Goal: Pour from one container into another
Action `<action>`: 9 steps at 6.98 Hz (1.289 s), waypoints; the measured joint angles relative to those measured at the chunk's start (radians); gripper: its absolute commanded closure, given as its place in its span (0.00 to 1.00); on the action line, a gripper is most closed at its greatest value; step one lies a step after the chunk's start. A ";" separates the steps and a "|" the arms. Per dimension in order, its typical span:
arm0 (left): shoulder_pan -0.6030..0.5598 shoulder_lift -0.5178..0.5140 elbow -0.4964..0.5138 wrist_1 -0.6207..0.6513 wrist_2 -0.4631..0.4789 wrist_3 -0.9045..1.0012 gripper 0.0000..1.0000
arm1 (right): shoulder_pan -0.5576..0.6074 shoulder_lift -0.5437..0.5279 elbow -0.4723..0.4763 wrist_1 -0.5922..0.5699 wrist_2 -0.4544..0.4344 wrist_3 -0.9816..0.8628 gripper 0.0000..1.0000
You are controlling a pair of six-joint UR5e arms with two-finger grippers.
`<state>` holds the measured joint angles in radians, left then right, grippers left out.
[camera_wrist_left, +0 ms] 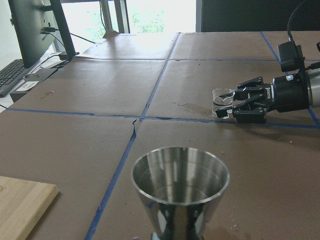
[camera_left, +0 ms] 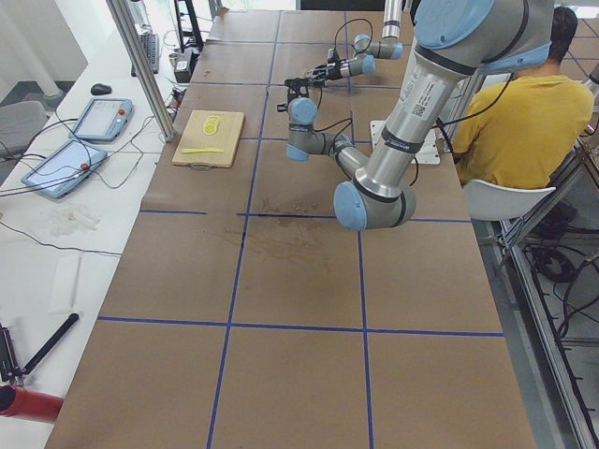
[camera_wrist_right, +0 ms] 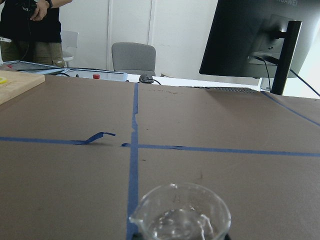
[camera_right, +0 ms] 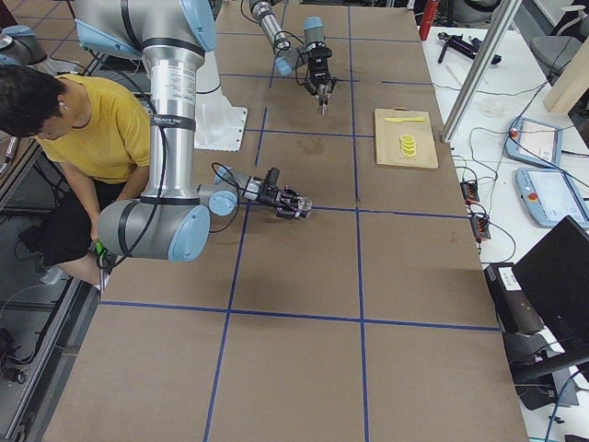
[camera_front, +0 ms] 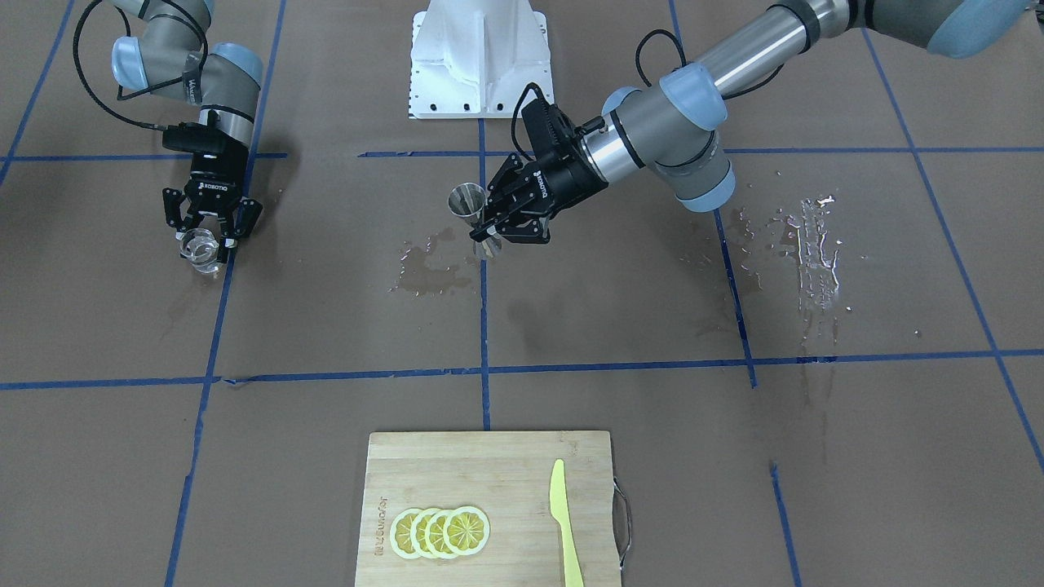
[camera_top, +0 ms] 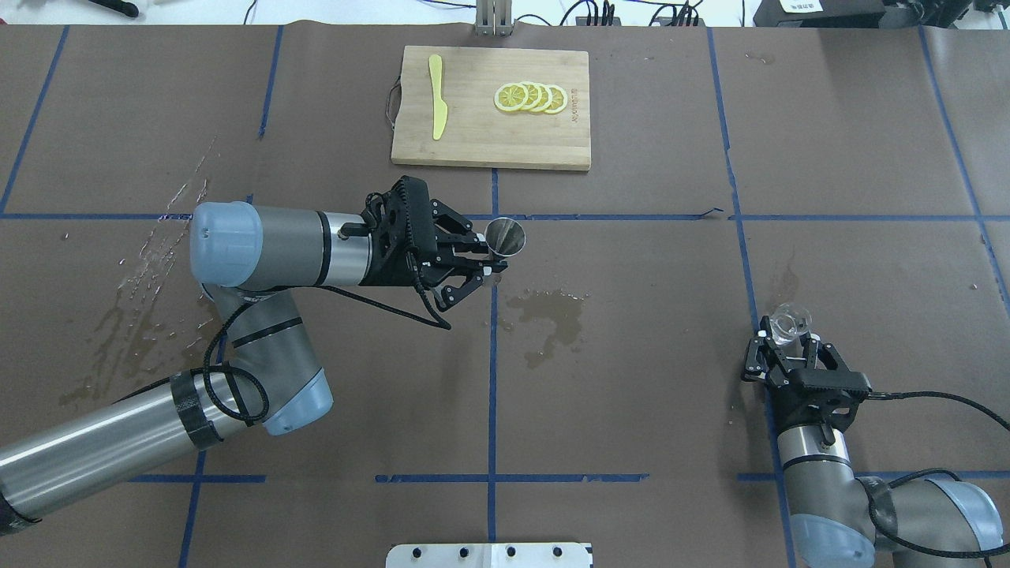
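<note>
The steel hourglass jigger is held upright in the air above the table's middle, and my left gripper is shut on its narrow waist from the side. The left wrist view looks into its open top cup. From the front, the jigger sits just above a wet stain. Far to my right, the small clear tumbler sits between the fingers of my right gripper, which is shut on it low over the table. The tumbler holds a little clear liquid, as the right wrist view of the tumbler shows.
A bamboo cutting board at the far edge carries lemon slices and a yellow knife. A wet patch lies mid-table and more spilled drops on my left side. A seated person is beside the robot base.
</note>
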<state>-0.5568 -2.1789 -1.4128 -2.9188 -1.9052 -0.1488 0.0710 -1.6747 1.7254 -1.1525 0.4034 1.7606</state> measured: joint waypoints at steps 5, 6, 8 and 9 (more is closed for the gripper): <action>0.000 0.003 0.001 -0.004 0.000 0.000 1.00 | 0.043 0.010 0.098 0.001 -0.008 -0.039 1.00; 0.000 0.004 0.000 -0.004 0.001 0.001 1.00 | 0.064 0.027 0.114 0.001 -0.010 -0.089 1.00; 0.000 0.005 0.000 -0.005 0.000 0.001 1.00 | 0.109 0.067 0.140 0.007 -0.013 -0.243 1.00; 0.000 0.005 0.000 -0.005 0.001 0.002 1.00 | 0.137 0.087 0.143 0.031 0.006 -0.317 1.00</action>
<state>-0.5568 -2.1737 -1.4128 -2.9237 -1.9045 -0.1473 0.2081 -1.5874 1.8689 -1.1218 0.4091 1.4432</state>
